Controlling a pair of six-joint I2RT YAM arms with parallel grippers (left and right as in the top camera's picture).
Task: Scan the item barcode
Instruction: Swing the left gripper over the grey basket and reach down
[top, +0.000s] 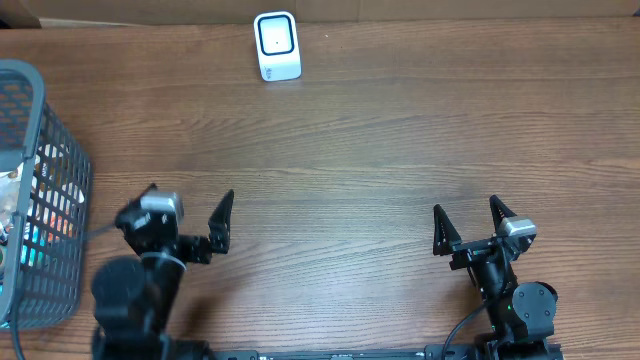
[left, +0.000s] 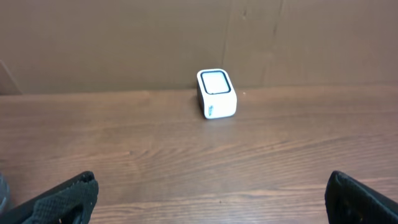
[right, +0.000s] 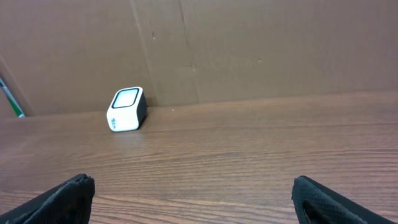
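The white barcode scanner (top: 277, 45) stands upright at the far middle of the wooden table; it also shows in the left wrist view as the scanner (left: 216, 93) and in the right wrist view as the scanner (right: 127, 109). Coloured items (top: 45, 205) lie in the grey mesh basket (top: 62, 255) at the far left, seen only through its wall; no barcode shows. My left gripper (top: 187, 207) (left: 211, 194) hovers open just right of the basket, holding nothing. My right gripper (top: 468, 220) (right: 194, 191) is open and empty at the near right.
A brown cardboard wall (left: 124, 43) runs along the table's far edge behind the scanner. Bare wood lies between both grippers and the scanner. The basket's tall rim stands close to the left arm's left side.
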